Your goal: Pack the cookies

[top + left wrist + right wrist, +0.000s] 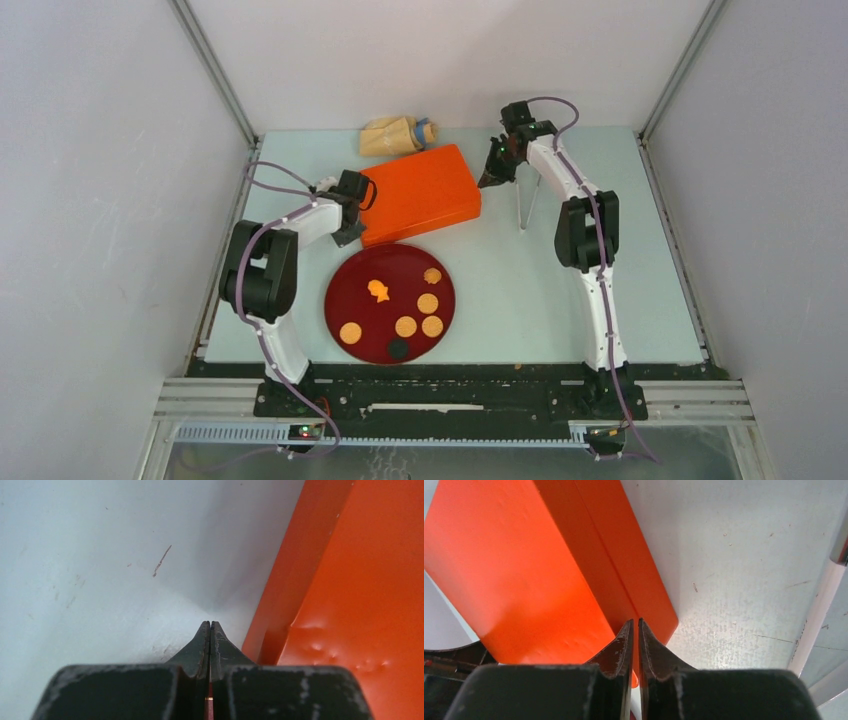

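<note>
Right hand (634, 622) isn't gripping the box; left hand (210, 625) closed, empty.

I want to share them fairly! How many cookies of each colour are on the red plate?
Tan round cookies: 5
Orange odd-shaped cookie: 1
Dark cookie: 1
Total: 7

Right gripper (634, 621), jaws nearly closed, hangs over an edge of the orange box (524, 570) on the table (744, 580).
</note>
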You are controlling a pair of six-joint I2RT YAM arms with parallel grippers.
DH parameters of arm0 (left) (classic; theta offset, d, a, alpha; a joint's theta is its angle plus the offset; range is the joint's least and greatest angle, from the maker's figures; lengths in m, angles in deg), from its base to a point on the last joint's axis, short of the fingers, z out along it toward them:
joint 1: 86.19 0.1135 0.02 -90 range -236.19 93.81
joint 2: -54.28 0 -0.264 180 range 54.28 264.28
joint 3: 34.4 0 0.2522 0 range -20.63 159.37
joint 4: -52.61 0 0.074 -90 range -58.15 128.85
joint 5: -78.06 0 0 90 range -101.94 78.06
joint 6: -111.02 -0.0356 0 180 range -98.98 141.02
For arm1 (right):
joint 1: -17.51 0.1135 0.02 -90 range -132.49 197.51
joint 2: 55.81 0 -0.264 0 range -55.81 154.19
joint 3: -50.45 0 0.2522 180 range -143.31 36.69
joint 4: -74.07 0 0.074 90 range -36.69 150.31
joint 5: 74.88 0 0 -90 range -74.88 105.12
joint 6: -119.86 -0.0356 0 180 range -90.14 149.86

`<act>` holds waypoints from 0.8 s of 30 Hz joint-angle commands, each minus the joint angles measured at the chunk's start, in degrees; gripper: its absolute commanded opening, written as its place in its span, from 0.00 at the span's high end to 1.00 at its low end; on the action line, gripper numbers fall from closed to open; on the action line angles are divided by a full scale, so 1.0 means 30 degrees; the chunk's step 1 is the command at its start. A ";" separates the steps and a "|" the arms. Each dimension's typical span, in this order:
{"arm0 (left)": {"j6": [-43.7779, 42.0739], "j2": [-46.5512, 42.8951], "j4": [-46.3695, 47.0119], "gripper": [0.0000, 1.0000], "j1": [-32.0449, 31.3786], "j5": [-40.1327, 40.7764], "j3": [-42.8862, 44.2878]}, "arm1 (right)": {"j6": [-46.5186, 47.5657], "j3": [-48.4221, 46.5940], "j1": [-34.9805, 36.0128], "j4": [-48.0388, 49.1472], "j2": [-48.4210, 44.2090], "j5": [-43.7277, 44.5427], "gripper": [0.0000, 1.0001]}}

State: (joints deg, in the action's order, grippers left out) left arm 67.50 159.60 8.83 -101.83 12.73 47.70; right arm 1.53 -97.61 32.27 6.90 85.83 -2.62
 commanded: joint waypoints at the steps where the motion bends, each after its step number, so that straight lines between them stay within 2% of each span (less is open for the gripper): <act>1: -0.0141 -0.0289 -0.0158 1.00 -0.0236 -0.0088 0.0582 | 0.0492 0.2077 0.0711 0.1809 -0.2996 0.3990 0.90; 3: -0.0291 -0.0438 -0.0115 1.00 -0.0236 -0.0007 0.0487 | 0.0892 0.3203 0.1289 0.2917 -0.4705 0.6179 0.91; 6: -0.0403 -0.0455 -0.0001 1.00 -0.0236 -0.0175 0.0451 | 0.1948 0.2942 0.2309 0.3080 -0.5540 0.8714 0.91; 11: -0.0507 -0.0284 0.0187 1.00 -0.0236 -0.0605 0.0512 | 0.3479 0.2485 0.3829 0.3124 -0.5913 1.1134 0.91; 18: -0.0708 -0.0563 0.0464 1.00 -0.0266 -0.0780 0.0367 | 0.3386 -0.0138 0.4014 0.0617 -0.3452 0.9595 0.91; 24: -0.0843 -0.0768 0.0653 1.00 -0.0317 -0.0948 0.0322 | 0.2802 0.0527 0.3562 -0.0255 -0.2269 0.8229 0.91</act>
State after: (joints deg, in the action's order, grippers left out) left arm 65.97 159.60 9.00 -102.31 10.15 47.70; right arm 10.49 -96.17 44.32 10.48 76.04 24.48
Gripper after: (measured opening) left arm 0.003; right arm 0.090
